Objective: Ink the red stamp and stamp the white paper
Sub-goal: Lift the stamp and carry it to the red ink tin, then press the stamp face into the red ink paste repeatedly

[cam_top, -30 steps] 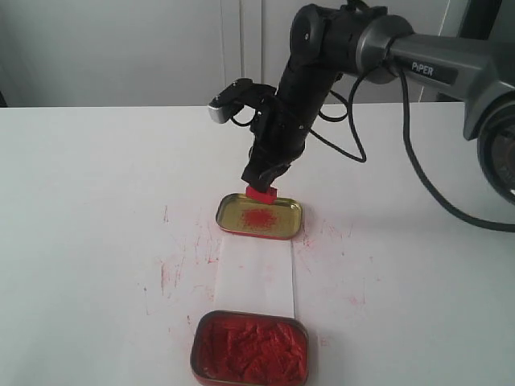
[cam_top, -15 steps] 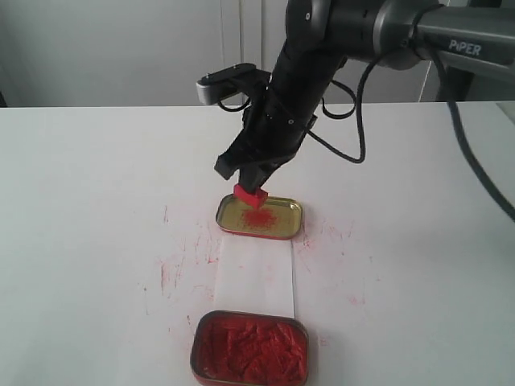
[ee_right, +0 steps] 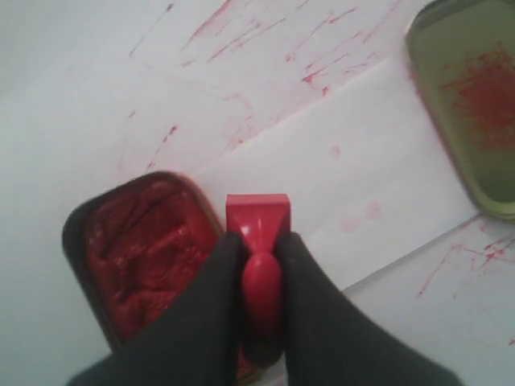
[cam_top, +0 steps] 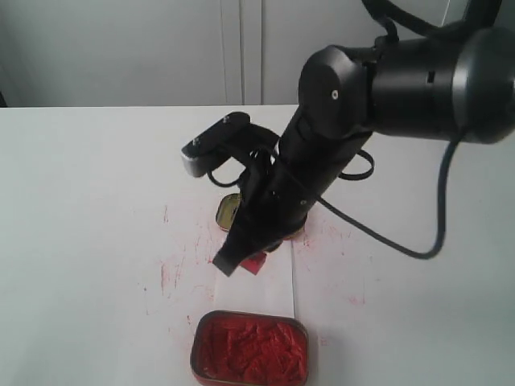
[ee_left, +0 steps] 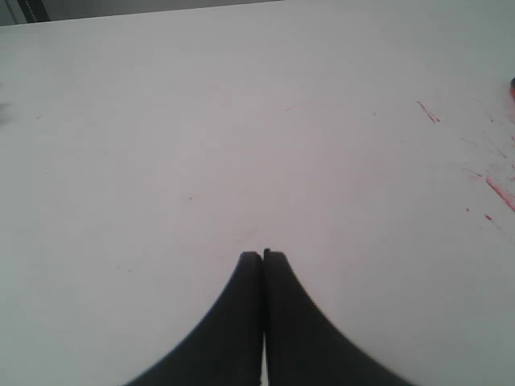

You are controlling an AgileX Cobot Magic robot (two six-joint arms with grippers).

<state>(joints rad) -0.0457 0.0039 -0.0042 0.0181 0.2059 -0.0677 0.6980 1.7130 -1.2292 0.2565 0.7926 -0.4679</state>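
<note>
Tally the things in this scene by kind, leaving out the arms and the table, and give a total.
Tins: 2 (tin of red paste, shallow gold tin smeared red)
Stamps: 1 (red stamp, held in the right gripper)
Paper slips: 1 (white paper)
Total: 4

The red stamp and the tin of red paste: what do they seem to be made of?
The red stamp looks like smooth, glossy plastic: its rounded handle carries a soft highlight. The tin seems to be thin metal, judging by its narrow raised rim.
</note>
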